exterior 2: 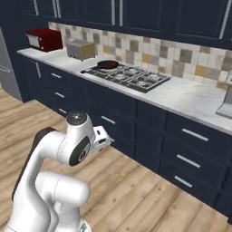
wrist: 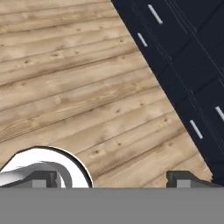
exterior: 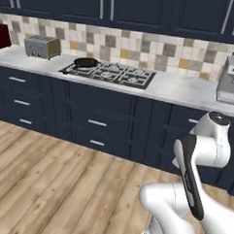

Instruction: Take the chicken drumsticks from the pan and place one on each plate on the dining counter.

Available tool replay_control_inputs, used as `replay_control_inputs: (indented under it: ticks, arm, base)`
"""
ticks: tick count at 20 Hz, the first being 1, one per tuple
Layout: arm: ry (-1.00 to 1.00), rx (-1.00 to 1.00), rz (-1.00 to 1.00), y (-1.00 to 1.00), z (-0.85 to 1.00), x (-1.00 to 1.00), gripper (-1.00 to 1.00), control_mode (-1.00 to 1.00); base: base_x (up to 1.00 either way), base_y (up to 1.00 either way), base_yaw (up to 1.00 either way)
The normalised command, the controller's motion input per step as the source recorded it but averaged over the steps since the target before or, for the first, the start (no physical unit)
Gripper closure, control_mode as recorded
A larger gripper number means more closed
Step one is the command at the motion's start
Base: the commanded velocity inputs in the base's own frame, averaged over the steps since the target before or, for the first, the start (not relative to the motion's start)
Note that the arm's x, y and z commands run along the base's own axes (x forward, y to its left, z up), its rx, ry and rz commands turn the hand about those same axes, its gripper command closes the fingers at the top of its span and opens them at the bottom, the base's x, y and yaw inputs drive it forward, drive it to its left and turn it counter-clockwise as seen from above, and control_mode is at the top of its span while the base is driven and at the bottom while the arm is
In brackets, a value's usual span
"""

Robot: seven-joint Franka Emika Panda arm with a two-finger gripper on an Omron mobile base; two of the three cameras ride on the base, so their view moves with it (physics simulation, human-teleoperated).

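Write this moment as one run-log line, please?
phase: approach | pan: on stove, far from arm | end effector: open, empty, above wood floor | drumsticks: cannot tell

Along the wall, a pale marble worktop (exterior: pixel 179 88) with a black gas hob (exterior: pixel 116 74) set into it, backed by coloured wall tiles (exterior: pixel 142 47). On the worktop left of the hob, a silver toaster (exterior: pixel 42 46) and further left a red appliance (exterior 2: pixel 44 39); at the far right, a grey machine (exterior: pixel 232 79). Below, dark navy drawers (exterior 2: pixel 190 149) with silver handles, and a wooden plank floor (exterior: pixel 47 183).
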Motion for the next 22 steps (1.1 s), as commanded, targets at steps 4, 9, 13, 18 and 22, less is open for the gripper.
replay_control_inputs:
  ticks: [4, 9, 13, 18, 22]
  arm:
    - [0.0, 0.0, 0.0, 0.0, 0.0, 0.0, -1.0, 1.0]
    - [0.0, 0.0, 0.0, 0.0, 0.0, 0.0, -1.0, 1.0]
    - [0.0, 0.0, 0.0, 0.0, 0.0, 0.0, -1.0, 1.0]
    - [0.0, 0.0, 0.0, 0.0, 0.0, 0.0, -1.0, 1.0]
    - [0.0, 0.0, 0.0, 0.0, 0.0, 0.0, -1.0, 1.0]
  base:
    - [1.0, 0.23, -0.04]
    - [0.94, 0.52, -0.17]
    - [0.79, 0.7, -0.21]
    - [0.71, 0.76, -0.32]
    - [0.68, 0.68, -0.49]
